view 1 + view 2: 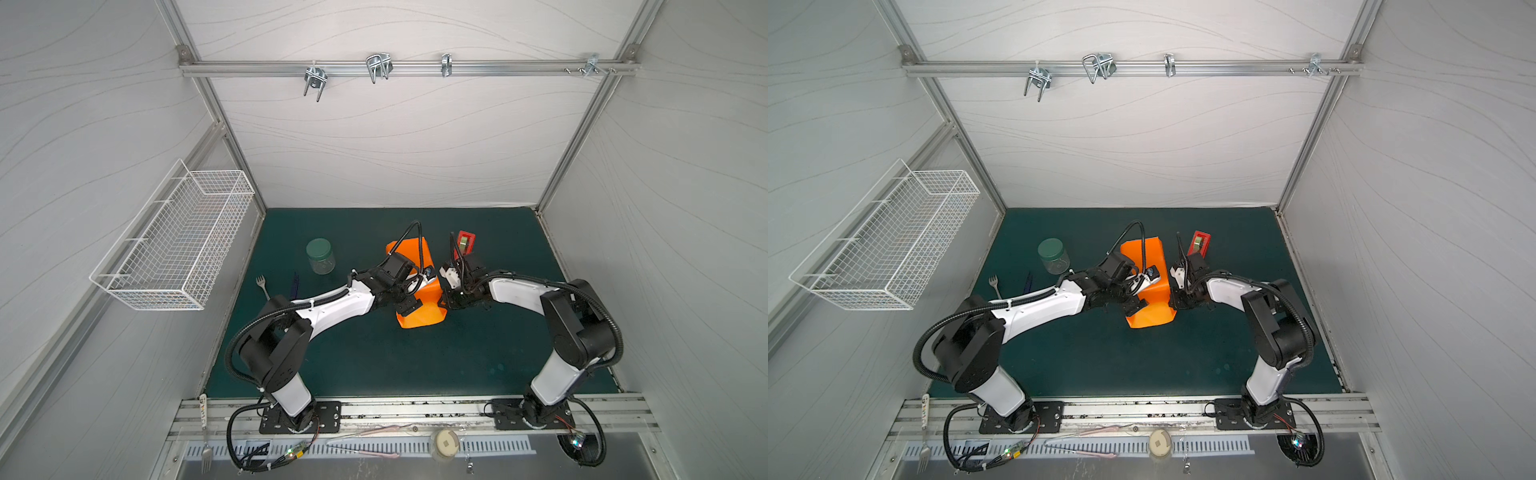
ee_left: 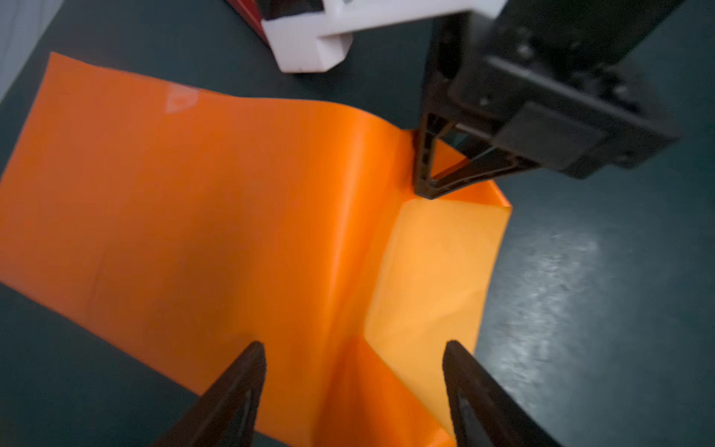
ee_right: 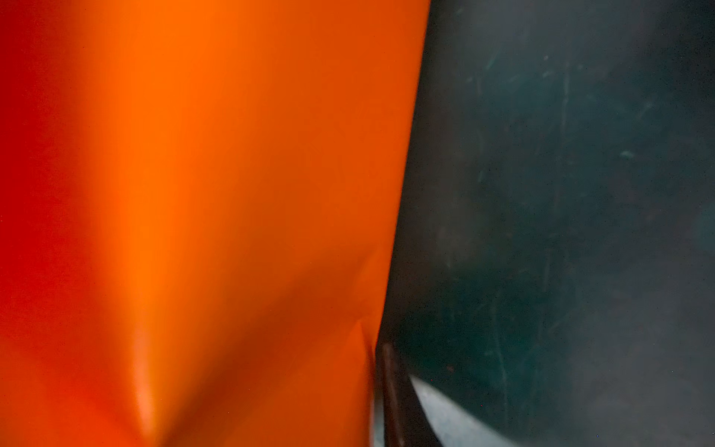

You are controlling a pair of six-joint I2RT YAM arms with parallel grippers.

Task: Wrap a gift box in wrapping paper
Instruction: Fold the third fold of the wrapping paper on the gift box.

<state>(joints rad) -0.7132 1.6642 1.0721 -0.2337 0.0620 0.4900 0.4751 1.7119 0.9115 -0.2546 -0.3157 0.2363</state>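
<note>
The orange wrapping paper [image 1: 420,316] [image 1: 1151,313] lies mid-mat in both top views, folded into a raised, creased shape. The gift box is hidden, with only paper showing. My left gripper [image 1: 407,308] [image 2: 354,348] hovers open over the paper's near fold [image 2: 232,213], its fingers apart and nothing between them. My right gripper [image 1: 446,303] [image 2: 424,190] is shut on the paper's right edge, fingertips meeting at the crease. In the right wrist view one dark finger [image 3: 389,371] lies against the paper's edge [image 3: 212,193], and the other is hidden behind the sheet.
A red tape dispenser [image 1: 466,242] [image 1: 1199,243] stands just behind the right gripper. A green-lidded glass jar [image 1: 320,255], a fork [image 1: 262,284] and a dark blue tool [image 1: 296,284] lie to the left. A white wire basket [image 1: 174,237] hangs on the left wall.
</note>
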